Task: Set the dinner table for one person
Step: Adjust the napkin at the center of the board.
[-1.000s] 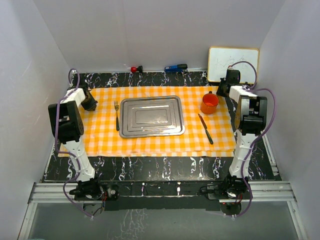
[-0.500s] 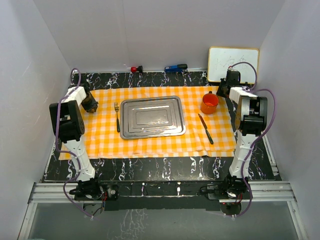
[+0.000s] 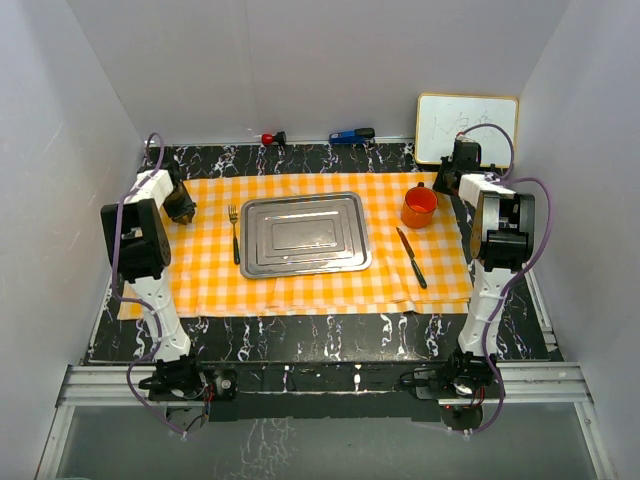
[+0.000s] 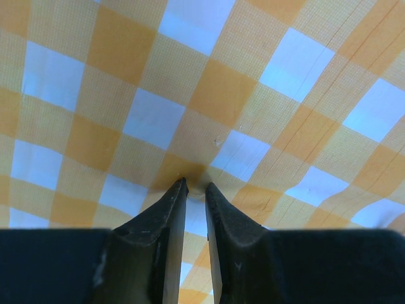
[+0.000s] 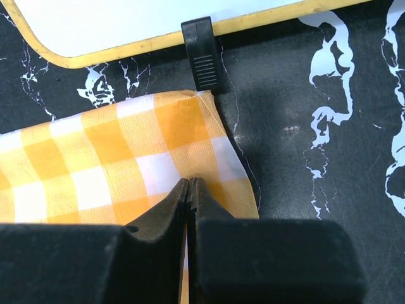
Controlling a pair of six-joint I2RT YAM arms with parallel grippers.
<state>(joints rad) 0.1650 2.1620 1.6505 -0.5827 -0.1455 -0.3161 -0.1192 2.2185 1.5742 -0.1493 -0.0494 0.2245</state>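
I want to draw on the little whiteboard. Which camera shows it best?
The top camera: it shows nearly the whole whiteboard, standing at the far right corner of the table. The right wrist camera catches only its yellow bottom edge and black foot. The left wrist camera sees just checked cloth.

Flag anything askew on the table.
The knife lies slanted right of the tray, unlike the straight fork left of it. The cloth sits crooked too, its near edge closer at the left.
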